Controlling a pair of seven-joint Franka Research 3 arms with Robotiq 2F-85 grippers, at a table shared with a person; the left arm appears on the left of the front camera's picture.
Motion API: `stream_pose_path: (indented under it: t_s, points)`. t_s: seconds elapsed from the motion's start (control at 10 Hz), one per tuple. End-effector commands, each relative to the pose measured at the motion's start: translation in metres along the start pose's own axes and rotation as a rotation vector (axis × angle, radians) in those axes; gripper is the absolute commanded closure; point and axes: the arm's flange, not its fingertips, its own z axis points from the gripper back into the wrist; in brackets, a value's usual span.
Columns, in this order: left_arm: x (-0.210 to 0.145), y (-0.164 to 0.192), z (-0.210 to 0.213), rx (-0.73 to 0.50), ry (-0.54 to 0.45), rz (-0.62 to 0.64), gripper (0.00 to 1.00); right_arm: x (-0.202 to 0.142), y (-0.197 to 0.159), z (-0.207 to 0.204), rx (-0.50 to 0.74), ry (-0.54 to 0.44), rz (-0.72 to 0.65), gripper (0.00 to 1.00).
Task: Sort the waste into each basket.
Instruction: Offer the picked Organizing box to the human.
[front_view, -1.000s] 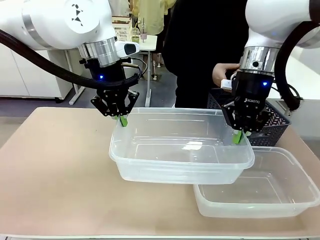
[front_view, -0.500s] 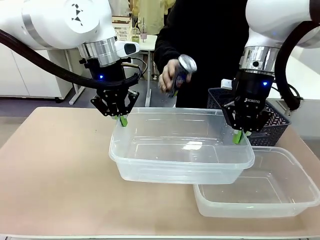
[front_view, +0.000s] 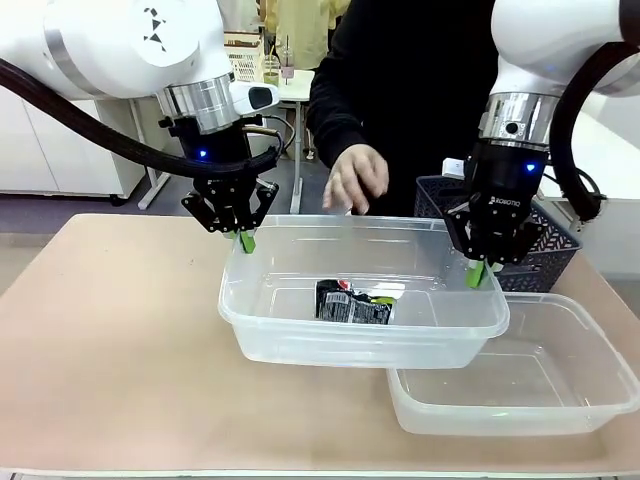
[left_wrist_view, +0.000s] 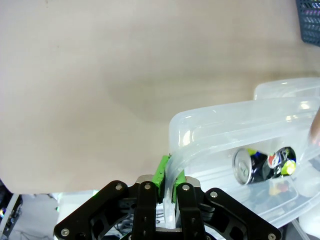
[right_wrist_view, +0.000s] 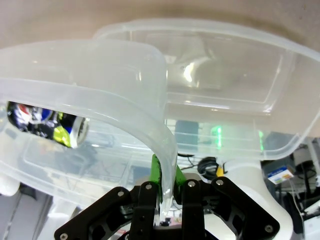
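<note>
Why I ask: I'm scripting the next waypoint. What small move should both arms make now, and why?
Probably hold the upper tub level where it is. The left gripper and the right gripper are each shut on its rim at opposite ends, a can lies inside, and the person's hand hangs by the far rim; shifting now might bump the hand or roll the can.

right claw (right_wrist_view: 165, 176): green pads (right_wrist_view: 156, 172) clamped on flared rim of clear rectangular plastic tub (right_wrist_view: 115, 65) | in that tub: crumpled metal drink can (right_wrist_view: 47, 125) on its side, silver end toward the claw | beyond: second clear rectangular plastic tub (right_wrist_view: 225, 75), partly overlapped by the first | tan worktop (right_wrist_view: 50, 15) along top edge
</note>
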Motion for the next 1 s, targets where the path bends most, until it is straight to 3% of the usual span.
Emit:
stream_pose_path:
  t_s: [0.0,0.9]
  points:
    - [-0.0034,-0.0005,0.0068,-0.006,-0.008,0.003,0.94,-0.0026,0.0044,0.0027,-0.003,0.0,-0.004,0.93]
    - [-0.0034,-0.0005,0.0068,-0.006,-0.008,0.003,0.94,-0.0026,0.0044,0.0027,-0.003,0.0,-0.004,0.93]
